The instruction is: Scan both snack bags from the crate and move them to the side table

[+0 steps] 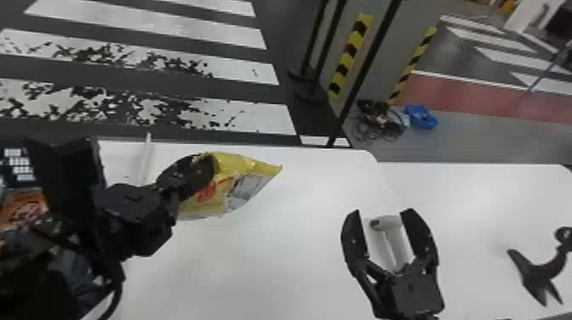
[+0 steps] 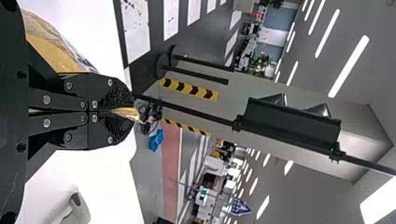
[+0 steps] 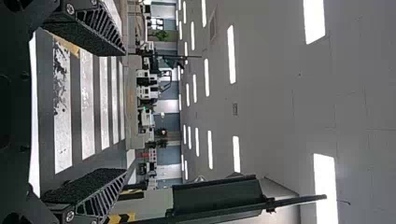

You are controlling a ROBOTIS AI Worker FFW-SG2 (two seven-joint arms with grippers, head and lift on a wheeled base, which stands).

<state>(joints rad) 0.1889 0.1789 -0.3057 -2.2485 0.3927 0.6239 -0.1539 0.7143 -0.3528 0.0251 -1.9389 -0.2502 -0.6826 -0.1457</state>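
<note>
The yellow snack bag (image 1: 244, 181), pinched in the left gripper (image 2: 131, 112) jaws, is seemingly at the scanning step and should next be presented to the likely scanner (image 1: 398, 241) seen between parted jaws of the right gripper (image 1: 383, 210).

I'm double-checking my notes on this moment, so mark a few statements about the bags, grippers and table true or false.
1. The left gripper is holding the yellow snack bag. True.
2. The right gripper is shut. False: its fingers are spread apart.
3. A black object is on the robot's right of the right gripper. True.
4. The orange bag is between the two grippers. False: it is at the head view's left edge.
</note>
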